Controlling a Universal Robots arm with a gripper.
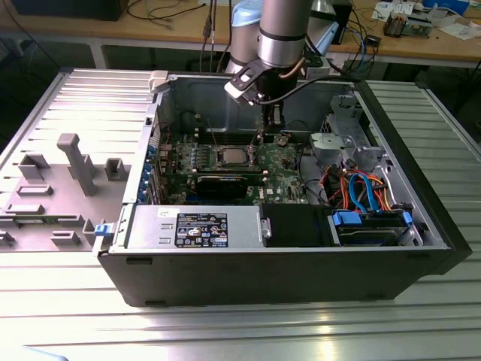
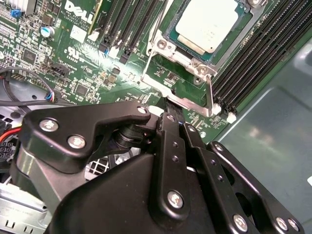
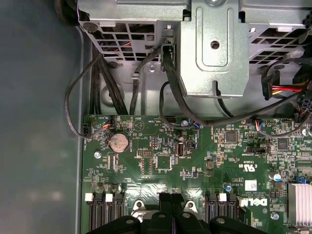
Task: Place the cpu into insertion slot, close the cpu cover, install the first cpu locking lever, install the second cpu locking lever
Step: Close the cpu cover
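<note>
The cpu [image 2: 207, 24] is sitting flat in the insertion slot [image 2: 187, 101] with its dull silver top facing up. From where I'm standing the cpu cover [image 2: 195, 62] is looking as though it is still open, its frame raised up on the gripper's side and the chip's metal top lying uncovered. A thin wire lever [image 2: 210, 92] is running along one side of the socket, from the frame's corner toward the fingertips. Whether it is latched I cannot tell.

The gripper [image 2: 169, 105] is hanging just beside the slot with its two black fingers [image 2: 171, 141] drawn together and nothing visible between them. The tips are sitting right at the raised cover's outer edge, either touching it or just short of it; I can't say which. In the second wrist view the fingers' long axis is pointing at the chip, so the socket is lying directly ahead of the tips with only the raised cover between them. In the exterior view the gripper is standing upright inside the open computer case [image 1: 263, 274], and the cpu is lying just to the exterior view's left of the tips and a little nearer the camera.

Further out, long black memory slots [image 2: 253, 53] are flanking the socket on the green circuit board [image 2: 97, 63]. In the first wrist view a coin cell [image 3: 118, 142] is sitting on the board beyond the fingertips, with a grey metal drive cage [image 3: 214, 48] rising past the board's edge
</note>
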